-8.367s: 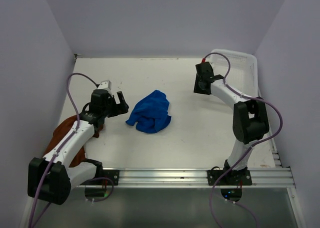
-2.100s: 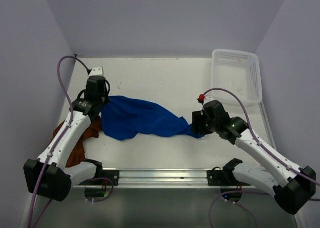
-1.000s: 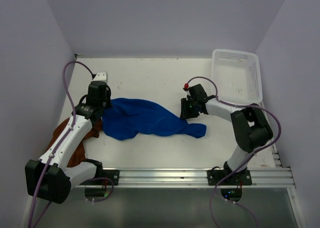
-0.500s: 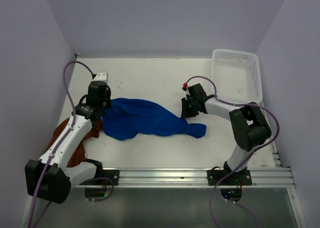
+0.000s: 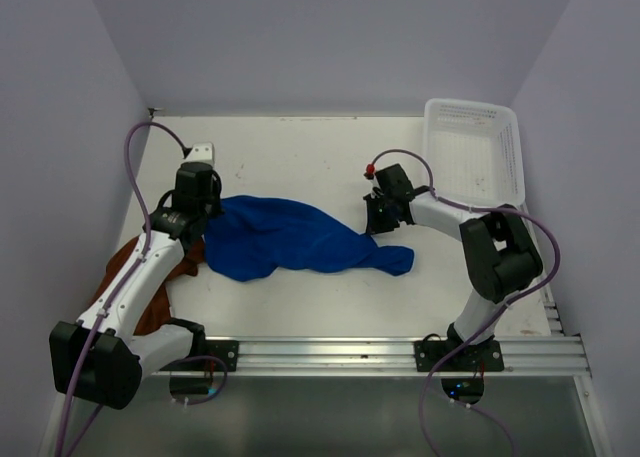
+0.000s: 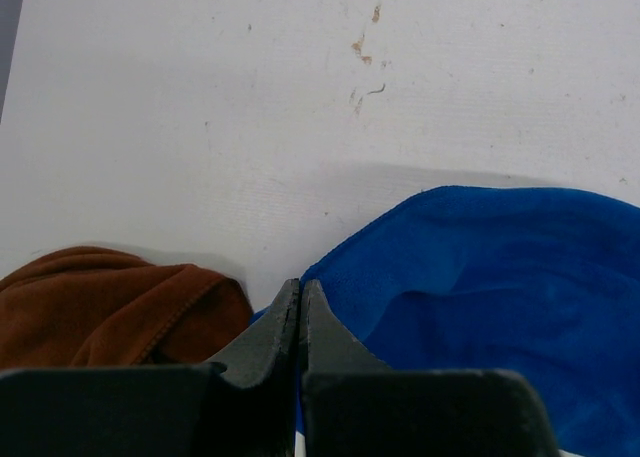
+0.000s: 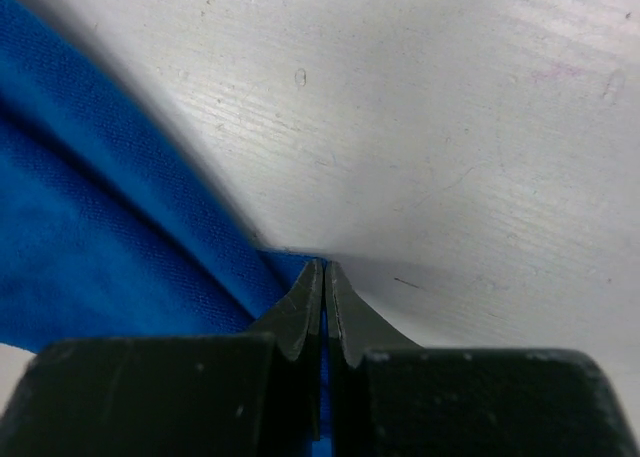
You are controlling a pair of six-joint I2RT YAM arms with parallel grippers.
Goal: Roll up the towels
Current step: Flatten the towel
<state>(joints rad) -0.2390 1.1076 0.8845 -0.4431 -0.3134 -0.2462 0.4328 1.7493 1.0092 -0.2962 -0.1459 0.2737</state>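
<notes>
The white basket (image 5: 470, 105) stands in the far right corner of the table (image 5: 300, 157), apart from both towels. The left tool (image 6: 300, 302) and the right tool (image 7: 322, 277) each clench an edge of the blue towel (image 5: 290, 239), stretched mid-table; the brown towel (image 5: 122, 263) lies crumpled at the left

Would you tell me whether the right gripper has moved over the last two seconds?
Yes: the right gripper moved farther back and to the left.

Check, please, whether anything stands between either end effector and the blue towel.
Nothing visible does. The left end effector and the right end effector are each shut on an edge of the blue towel; the brown towel lies aside.
</notes>
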